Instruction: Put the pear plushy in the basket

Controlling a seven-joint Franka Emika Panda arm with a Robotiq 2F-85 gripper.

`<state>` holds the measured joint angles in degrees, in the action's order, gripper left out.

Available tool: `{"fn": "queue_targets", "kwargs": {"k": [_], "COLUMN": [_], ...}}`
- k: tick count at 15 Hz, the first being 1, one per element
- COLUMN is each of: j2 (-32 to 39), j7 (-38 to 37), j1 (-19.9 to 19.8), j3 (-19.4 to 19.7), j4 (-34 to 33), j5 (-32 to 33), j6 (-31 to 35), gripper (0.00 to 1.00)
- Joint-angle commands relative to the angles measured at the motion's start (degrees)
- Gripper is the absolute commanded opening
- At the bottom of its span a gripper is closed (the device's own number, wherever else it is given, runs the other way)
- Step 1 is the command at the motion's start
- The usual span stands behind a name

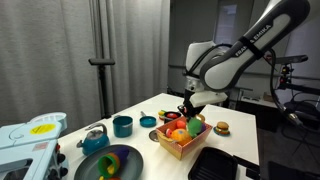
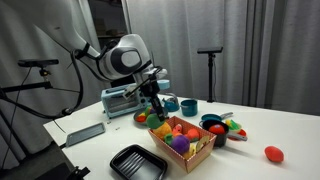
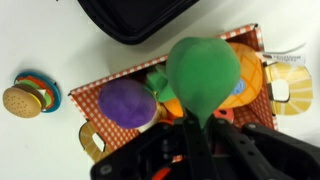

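In the wrist view the bright green pear plushy [image 3: 203, 72] hangs from my gripper [image 3: 196, 125], whose fingers are shut on its narrow end. It is held right above the basket [image 3: 92, 140], a tan square box with a red checkered lining. The basket holds several toys, among them a purple one [image 3: 127, 102] and orange ones. In both exterior views my gripper [image 1: 186, 108] [image 2: 156, 108] hovers just over the basket [image 1: 170, 147] [image 2: 192, 160]. The pear can be made out in those views.
A flat black tray [image 1: 222, 165] [image 2: 138, 161] [image 3: 140, 15] lies beside the basket. A burger toy [image 1: 222, 127] [image 3: 18, 100] sits on the white table. A grey plate [image 1: 110, 163] and a teal cup [image 1: 122, 125] stand further off.
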<state>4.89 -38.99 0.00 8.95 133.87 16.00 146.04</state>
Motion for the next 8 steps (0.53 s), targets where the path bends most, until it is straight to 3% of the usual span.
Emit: {"fn": "queue_targets", "kwargs": {"k": [1, 7, 8], "j2": [5.11, 13.98, 14.9], "j7": [-2.64, -9.88, -9.7], "j1": [-2.32, -2.01, -1.95], "j3": [0.34, 2.79, 2.77], "j4": [-7.0, -17.6, -18.31], "j5": [-2.94, -2.59, -3.05], "j6": [1.13, -0.58, -0.74], "gripper": [0.05, 0.05, 0.45]}}
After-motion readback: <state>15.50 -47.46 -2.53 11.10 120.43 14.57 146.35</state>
